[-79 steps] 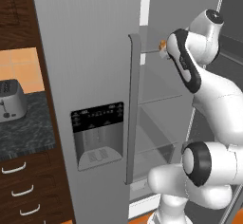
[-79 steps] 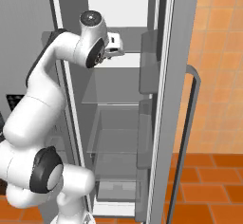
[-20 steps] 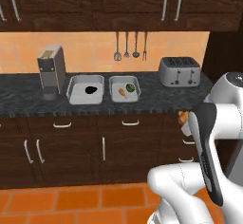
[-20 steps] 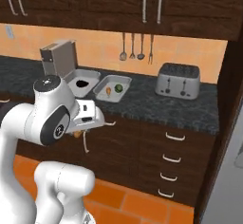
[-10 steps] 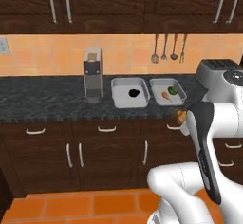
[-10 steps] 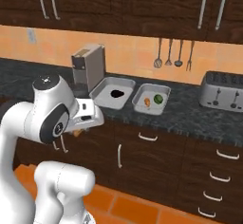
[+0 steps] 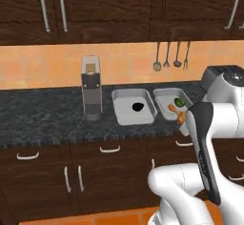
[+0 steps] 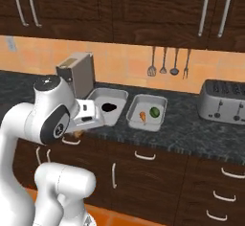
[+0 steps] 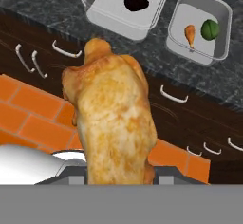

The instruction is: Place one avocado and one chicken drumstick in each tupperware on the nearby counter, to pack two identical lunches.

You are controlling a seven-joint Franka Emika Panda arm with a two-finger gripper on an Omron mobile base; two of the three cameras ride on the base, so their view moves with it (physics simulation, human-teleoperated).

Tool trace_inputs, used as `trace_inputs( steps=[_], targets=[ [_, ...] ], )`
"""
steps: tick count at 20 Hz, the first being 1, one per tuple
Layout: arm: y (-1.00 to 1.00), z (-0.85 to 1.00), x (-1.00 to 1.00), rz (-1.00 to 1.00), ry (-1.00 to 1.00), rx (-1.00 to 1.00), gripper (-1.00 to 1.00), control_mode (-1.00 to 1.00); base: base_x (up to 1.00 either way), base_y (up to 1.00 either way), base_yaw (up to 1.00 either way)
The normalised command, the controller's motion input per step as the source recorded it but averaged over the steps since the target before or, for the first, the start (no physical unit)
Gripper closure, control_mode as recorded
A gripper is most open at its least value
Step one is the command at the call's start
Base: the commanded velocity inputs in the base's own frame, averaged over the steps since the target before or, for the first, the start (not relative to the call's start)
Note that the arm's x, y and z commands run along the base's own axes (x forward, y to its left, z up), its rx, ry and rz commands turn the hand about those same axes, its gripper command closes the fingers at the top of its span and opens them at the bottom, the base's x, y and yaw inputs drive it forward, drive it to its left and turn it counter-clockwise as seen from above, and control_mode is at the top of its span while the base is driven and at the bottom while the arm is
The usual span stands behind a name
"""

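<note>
My gripper (image 9: 116,172) is shut on a golden chicken drumstick (image 9: 114,123), held in front of the dark cabinets below the counter (image 7: 43,119). The drumstick's end (image 8: 78,134) peeks out under my hand. Two grey tupperwares stand side by side on the counter. The left tupperware (image 9: 102,15) holds a dark avocado (image 9: 136,1). The right tupperware (image 9: 186,9) holds a green avocado (image 9: 210,29) and a small drumstick (image 9: 190,34). The same tubs appear as the left tupperware (image 7: 125,119) and right tupperware (image 7: 162,97) in the left base view. My fingertips are hidden by the held meat.
A tall grey coffee machine (image 7: 91,93) stands left of the tubs. A silver toaster (image 8: 224,100) sits at the right. Utensils (image 7: 171,57) hang on the orange wall under dark upper cabinets. Orange floor tiles (image 9: 33,118) lie below the drawers.
The base has driven from the fridge to the counter, and the whole scene now shifts down and grows slightly in the left base view. The drumstick stays in my shut gripper.
</note>
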Motion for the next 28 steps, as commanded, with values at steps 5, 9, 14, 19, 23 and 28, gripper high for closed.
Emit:
trace_inputs(
  steps=[5,9,14,19,23,28],
  targets=[
    [0.00,0.00,0.00,0.00,0.00,0.00,1.00,1.00,0.54,0.24,-0.25],
    [0.00,0.00,0.00,0.00,0.00,0.00,1.00,1.00,0.81,0.39,-0.15],
    [0.05,-0.10,0.07,-0.03,0.00,0.00,1.00,-1.00,0.36,0.24,-0.13],
    [0.46,-0.54,0.43,-0.14,-0.01,0.00,1.00,-1.00,0.00,0.00,0.00],
    [0.50,-0.52,0.93,-0.04,0.00,0.04,1.00,-1.00,0.00,0.00,0.00],
    [0.38,-0.29,1.00,0.00,0.12,0.05,1.00,-1.00,0.00,0.00,0.00]
  ],
)
